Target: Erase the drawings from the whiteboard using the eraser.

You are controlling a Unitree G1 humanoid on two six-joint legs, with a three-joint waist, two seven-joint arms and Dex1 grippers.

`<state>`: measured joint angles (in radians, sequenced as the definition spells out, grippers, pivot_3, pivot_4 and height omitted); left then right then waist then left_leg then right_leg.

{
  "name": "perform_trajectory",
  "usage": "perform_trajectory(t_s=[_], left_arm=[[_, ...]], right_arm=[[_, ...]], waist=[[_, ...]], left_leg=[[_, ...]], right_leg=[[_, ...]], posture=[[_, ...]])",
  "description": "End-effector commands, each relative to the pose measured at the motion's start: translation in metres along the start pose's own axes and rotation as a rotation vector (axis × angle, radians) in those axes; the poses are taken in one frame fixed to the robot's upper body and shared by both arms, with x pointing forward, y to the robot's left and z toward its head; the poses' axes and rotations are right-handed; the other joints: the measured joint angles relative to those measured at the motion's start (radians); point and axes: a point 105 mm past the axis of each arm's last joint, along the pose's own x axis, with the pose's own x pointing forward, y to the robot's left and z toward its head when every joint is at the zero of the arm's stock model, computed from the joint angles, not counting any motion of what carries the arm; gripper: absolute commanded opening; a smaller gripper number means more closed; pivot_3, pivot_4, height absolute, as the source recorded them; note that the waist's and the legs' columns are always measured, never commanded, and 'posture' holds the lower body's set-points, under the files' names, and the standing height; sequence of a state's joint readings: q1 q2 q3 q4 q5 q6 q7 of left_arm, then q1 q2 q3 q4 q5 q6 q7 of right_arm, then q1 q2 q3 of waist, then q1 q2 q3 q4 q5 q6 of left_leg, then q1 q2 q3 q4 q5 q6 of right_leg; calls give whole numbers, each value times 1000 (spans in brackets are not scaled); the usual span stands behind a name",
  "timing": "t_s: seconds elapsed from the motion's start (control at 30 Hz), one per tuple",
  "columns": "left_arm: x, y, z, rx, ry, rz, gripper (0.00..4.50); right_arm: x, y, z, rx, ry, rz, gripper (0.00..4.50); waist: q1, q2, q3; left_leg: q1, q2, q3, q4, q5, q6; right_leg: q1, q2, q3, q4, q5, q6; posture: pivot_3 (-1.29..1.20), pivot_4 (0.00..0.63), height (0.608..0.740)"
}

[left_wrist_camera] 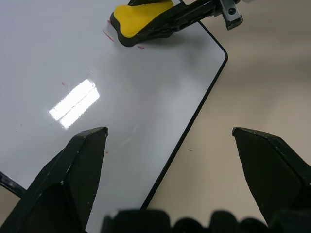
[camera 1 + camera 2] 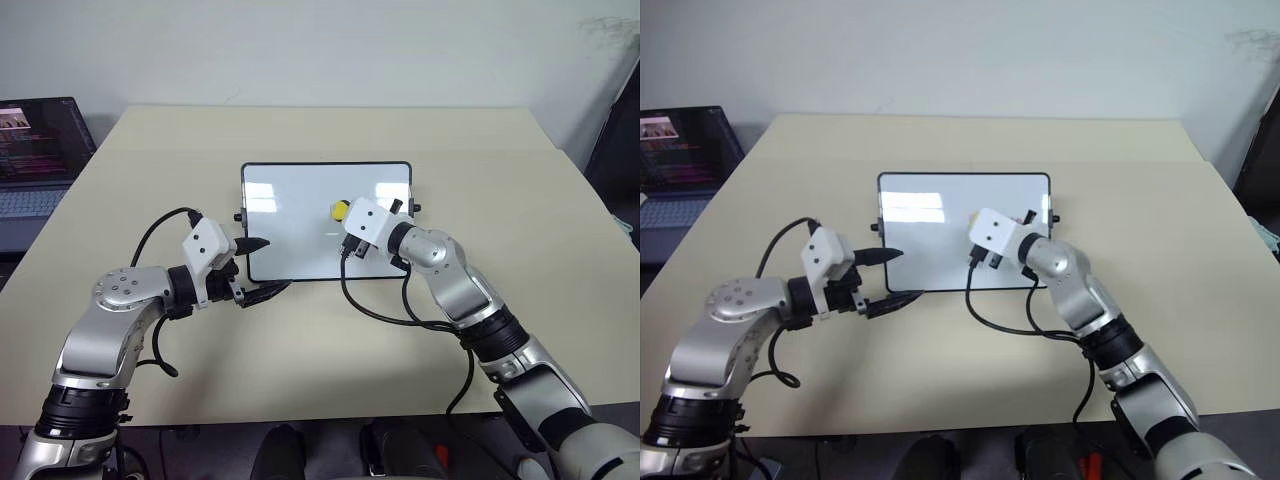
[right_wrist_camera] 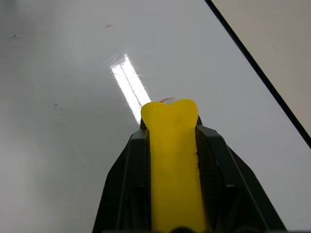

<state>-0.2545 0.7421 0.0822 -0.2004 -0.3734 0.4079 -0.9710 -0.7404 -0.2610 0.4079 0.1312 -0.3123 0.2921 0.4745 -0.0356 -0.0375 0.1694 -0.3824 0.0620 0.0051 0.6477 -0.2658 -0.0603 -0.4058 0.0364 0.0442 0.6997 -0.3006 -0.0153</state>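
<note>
Glossy smooth whiteboard (image 2: 300, 215), matt beige table (image 2: 520, 200), matt yellow eraser (image 3: 172, 160).

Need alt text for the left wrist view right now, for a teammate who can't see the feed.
The yellow eraser, clamped in the right gripper, presses on the glossy whiteboard with faint red traces of the drawings beside it. The left gripper has its two black fingers spread wide, straddling the board's black-framed edge over the beige table.
</note>
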Motion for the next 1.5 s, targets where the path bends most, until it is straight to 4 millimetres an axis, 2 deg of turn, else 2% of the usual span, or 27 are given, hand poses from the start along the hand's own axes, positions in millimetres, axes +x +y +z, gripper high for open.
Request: perform_trajectory(t_s=[0.03,0.1,0.23,0.3,0.33,0.43,0.53,0.77,0.87,1.0,1.07,1.1,1.23,1.3,1.43,1.5], left_arm=[[0,-2,13,45,-33,-9,4500],[0,-2,14,46,-33,-10,4500],[-2,-3,13,44,-29,-12,4500],[-3,-3,13,41,-26,-13,4500],[-4,-3,13,41,-25,-13,4500],[-3,-3,13,39,-23,-14,4500],[-2,-4,13,37,-24,-24,4500],[1,-5,12,32,-26,-32,4500],[1,-4,12,33,-27,-32,4500],[2,-5,12,32,-28,-36,4500],[3,-5,12,32,-30,-37,4500],[3,-6,12,31,-31,-37,4500],[2,-5,12,32,-31,-35,4500],[2,-5,12,32,-30,-33,4500],[1,-5,13,32,-30,-30,4500],[1,-5,12,30,-31,-32,4500]], right_arm=[[4,-13,5,6,0,-42,955],[6,-10,3,18,13,-19,955],[2,7,-8,40,57,86,955],[0,9,-10,40,59,87,955],[0,6,-9,38,56,70,955],[3,-24,0,9,23,-104,955],[3,-31,1,2,16,-139,955],[-9,3,-27,-14,133,85,955],[-13,7,-30,-14,145,112,955],[-7,-27,-15,-71,85,-85,955],[-6,-28,-13,-64,77,-90,954],[-6,-25,-14,-62,81,-70,954],[-14,11,-30,-63,144,134,909],[-18,23,-34,-74,161,205,855],[-21,28,-35,-93,174,245,855],[-17,18,-27,-109,142,183,854]], waist=[[-2,0,0],[-1,0,0],[0,0,0],[0,0,0],[0,0,0],[0,0,0],[1,0,0],[5,0,0],[4,0,0],[2,0,0],[2,0,0],[2,0,0],[3,0,0],[3,0,0],[1,0,0],[1,0,0]], left_leg=[[0,0,0,0,0,0],[0,0,0,0,0,0],[0,0,0,0,0,0],[0,0,0,0,0,0],[0,0,0,0,0,0],[0,0,0,0,0,0],[0,0,0,0,0,0],[-1,0,0,0,0,0],[0,0,0,0,0,0],[1,0,0,0,0,0],[1,0,0,0,0,0],[1,0,0,0,0,0],[0,0,0,0,0,0],[0,0,0,0,0,0],[1,0,0,0,0,0],[1,0,0,0,0,0]], right_leg=[[0,0,0,0,0,0],[0,0,0,0,0,0],[0,0,0,0,0,0],[0,0,0,0,0,0],[0,0,0,0,0,0],[0,0,0,0,0,0],[0,0,0,0,0,0],[0,0,0,-1,0,0],[0,0,0,-1,0,0],[0,0,0,0,0,0],[0,0,0,0,0,0],[0,0,0,0,0,0],[0,0,0,0,0,0],[1,0,0,-1,0,0],[1,0,0,-1,0,0],[1,0,0,-1,0,0]], posture=[[0,150,740],[0,150,740],[0,150,740],[0,150,740],[0,150,740],[0,150,740],[0,150,740],[0,150,740],[0,150,740],[0,150,740],[0,150,740],[0,150,740],[0,150,740],[0,150,740],[0,150,740],[0,150,740]])
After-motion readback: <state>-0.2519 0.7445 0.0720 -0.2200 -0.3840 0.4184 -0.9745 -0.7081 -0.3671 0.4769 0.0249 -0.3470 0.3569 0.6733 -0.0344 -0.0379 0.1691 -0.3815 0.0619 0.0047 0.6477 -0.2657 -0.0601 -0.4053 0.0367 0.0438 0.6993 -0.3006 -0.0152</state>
